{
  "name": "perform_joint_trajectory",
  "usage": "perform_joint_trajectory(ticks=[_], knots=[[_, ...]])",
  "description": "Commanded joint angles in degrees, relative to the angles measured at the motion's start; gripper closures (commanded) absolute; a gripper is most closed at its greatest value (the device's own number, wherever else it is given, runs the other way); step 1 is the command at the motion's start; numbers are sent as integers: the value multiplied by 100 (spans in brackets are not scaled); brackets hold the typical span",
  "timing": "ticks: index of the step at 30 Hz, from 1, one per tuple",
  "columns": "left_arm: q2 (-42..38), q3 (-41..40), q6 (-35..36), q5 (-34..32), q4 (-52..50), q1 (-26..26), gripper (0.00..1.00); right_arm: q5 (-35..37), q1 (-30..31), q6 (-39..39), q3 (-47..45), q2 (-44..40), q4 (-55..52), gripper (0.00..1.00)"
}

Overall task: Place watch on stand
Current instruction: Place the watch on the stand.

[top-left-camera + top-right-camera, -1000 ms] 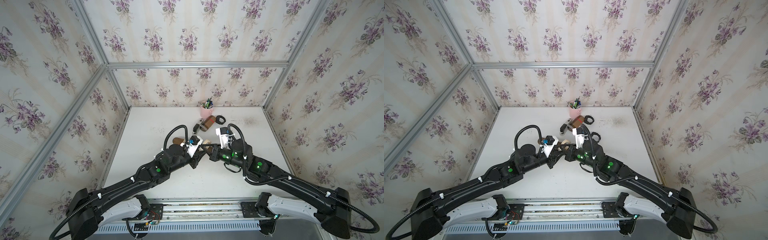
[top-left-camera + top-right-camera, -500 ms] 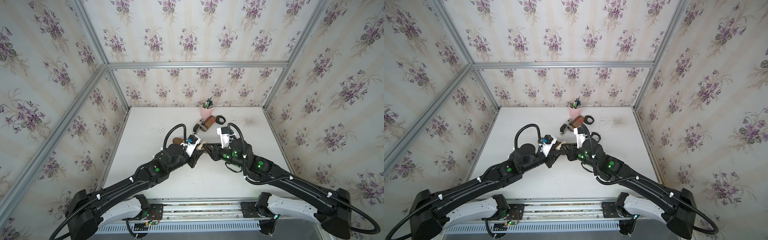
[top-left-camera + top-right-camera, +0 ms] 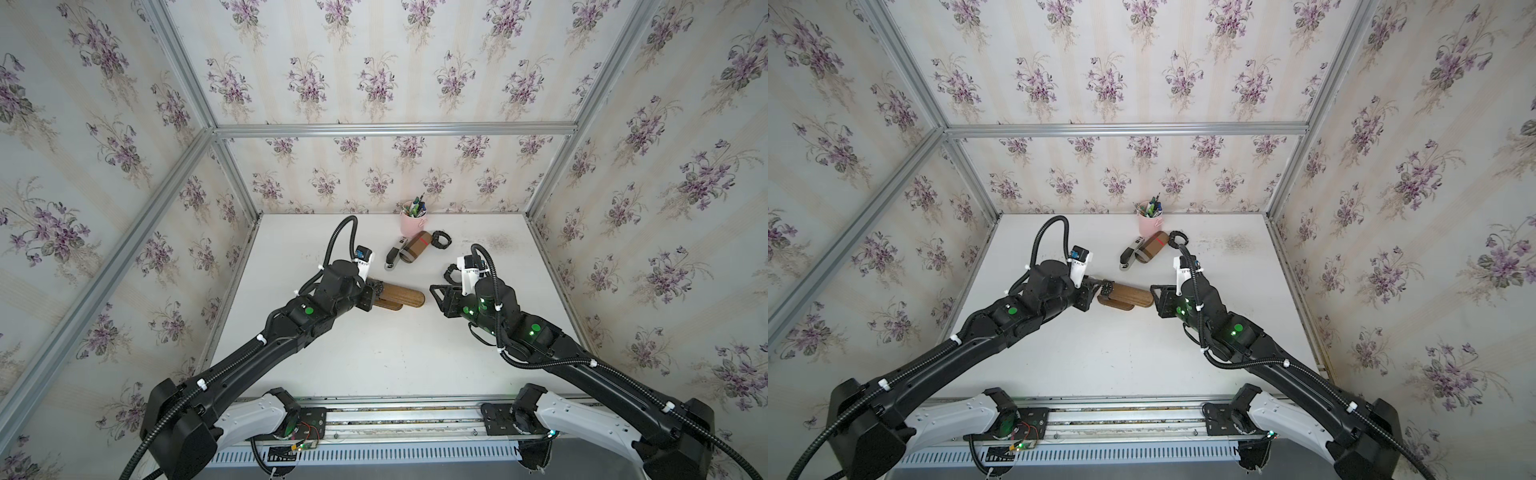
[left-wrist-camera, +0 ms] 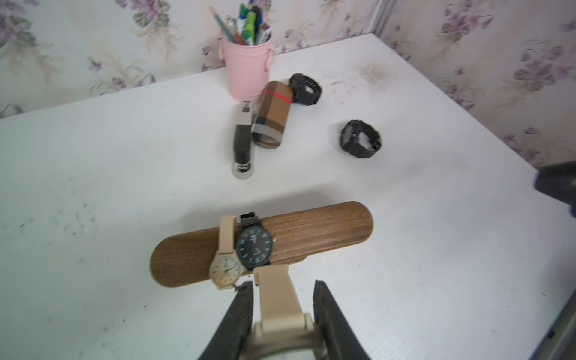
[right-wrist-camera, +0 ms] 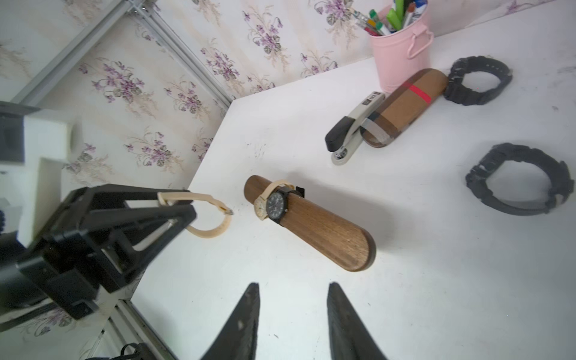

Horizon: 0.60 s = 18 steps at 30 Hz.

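Note:
My left gripper (image 4: 282, 283) is shut on a beige watch (image 4: 277, 307), gripping its case with the strap sticking forward. In the right wrist view that watch (image 5: 215, 230) hangs as a loop from the left gripper, just off the stand's left end. The stand (image 3: 401, 294) is a dark-brown wooden bar lying mid-table. Two watches are wrapped around it, a beige one (image 4: 226, 268) and a black-faced one (image 4: 255, 246). My right gripper (image 5: 293, 284) is open and empty, a short way off the stand's right end (image 5: 358, 252).
A pink cup of pens (image 3: 412, 222) stands at the back wall. In front of it lie a plaid cylinder (image 3: 417, 246) and a stapler (image 3: 392, 257). Two black watches (image 3: 440, 240) (image 4: 360, 138) lie on the table right of them.
The right gripper has opened and drawn back to the right, away from the left gripper it was meeting over the stand. The left gripper keeps the beige watch and has shifted slightly left.

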Motion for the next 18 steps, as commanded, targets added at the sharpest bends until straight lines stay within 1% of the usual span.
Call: perform_joint_trajectory(ticks=[1, 4, 10, 11, 14, 18], knots=[[299, 447, -239, -259, -974, 480, 77, -237, -121, 118, -163, -1, 102, 63], [822, 1021, -219, -440, -1674, 885, 76, -343, -162, 138, -277, 93, 197, 63], [1420, 1337, -191, -500, -1823, 1524, 77, -431, -171, 136, -487, 223, 273, 62], [1663, 1389, -177, -486, -1844, 1628, 78, -431, -171, 127, -542, 218, 282, 61], [1959, 1477, -158, -246, -1785, 1874, 78, -439, -171, 99, -670, 255, 340, 56], [2491, 1759, -27, -128, -1849, 1916, 78, -508, -172, 94, -836, 420, 493, 45]])
